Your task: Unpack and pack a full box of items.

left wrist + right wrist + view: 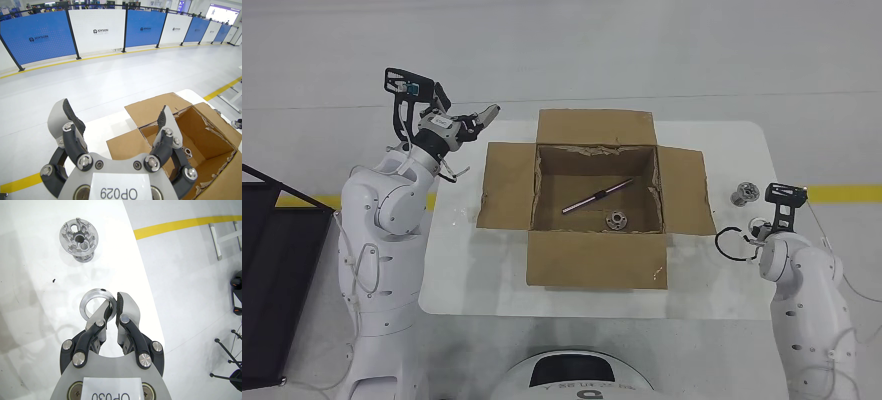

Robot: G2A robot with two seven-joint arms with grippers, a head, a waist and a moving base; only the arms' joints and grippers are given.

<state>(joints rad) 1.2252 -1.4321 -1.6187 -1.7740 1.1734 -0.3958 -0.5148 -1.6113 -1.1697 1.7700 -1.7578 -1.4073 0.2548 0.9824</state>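
Left gripper: spread wide near open brown cardboard box.
Right gripper: clamping silver metal ring by edge of white table.

An open cardboard box on the white table holds a thin rod and a small round metal part.

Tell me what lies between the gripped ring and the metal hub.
Nothing but bare table, as the right wrist view shows; ring and hub are apart.
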